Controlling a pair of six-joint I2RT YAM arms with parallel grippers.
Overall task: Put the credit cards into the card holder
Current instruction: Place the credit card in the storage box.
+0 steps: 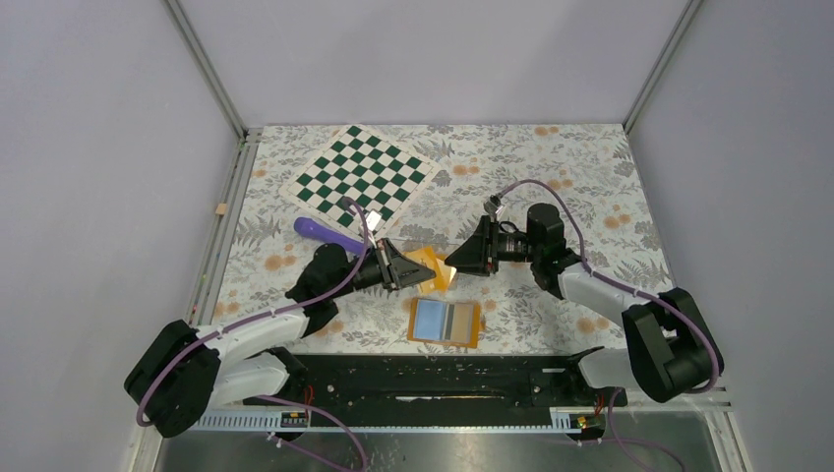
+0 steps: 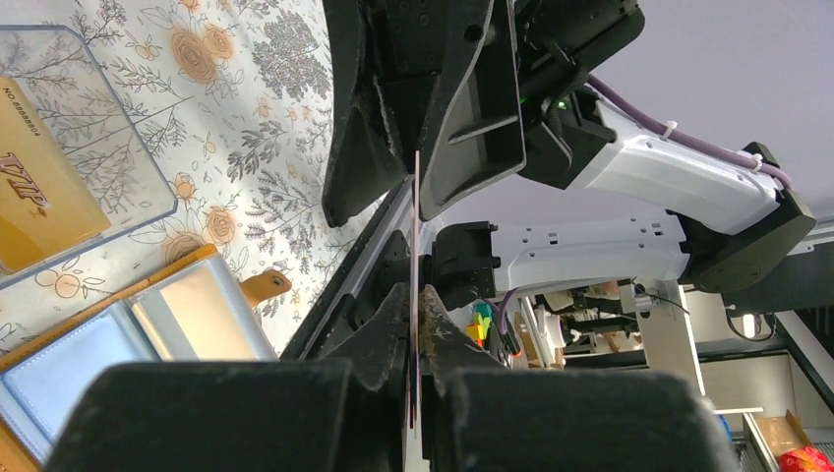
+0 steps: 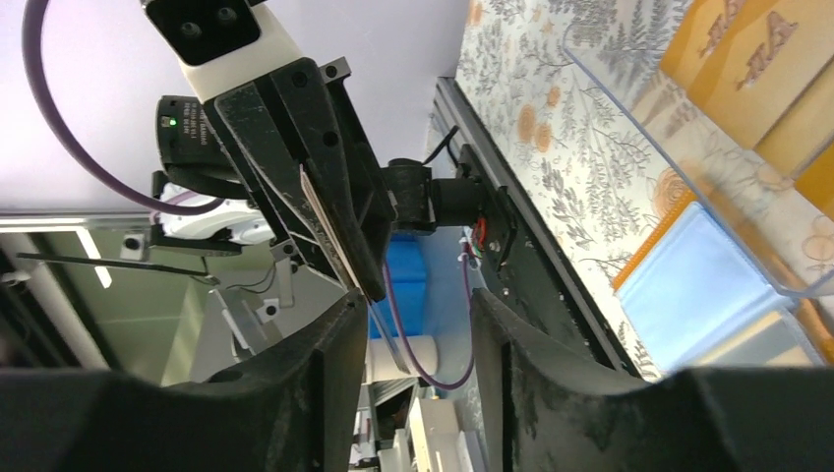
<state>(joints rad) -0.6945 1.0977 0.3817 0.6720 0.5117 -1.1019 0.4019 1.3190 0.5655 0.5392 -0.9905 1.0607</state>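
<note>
In the clear tray [image 2: 120, 147], credit cards [image 2: 39, 189]; card holder [image 1: 445, 322] open.

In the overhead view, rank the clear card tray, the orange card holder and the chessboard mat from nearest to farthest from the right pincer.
1. Clear card tray, just left of the right pincer tips.
2. Orange card holder, open, nearer the bases.
3. Chessboard mat, far back left.

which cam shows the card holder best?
Top external: the card holder lies open and whole, with nothing covering it. Left wrist shows only part of its blue and beige inside and the snap tab; right wrist shows only part of the blue and beige inside.
</note>
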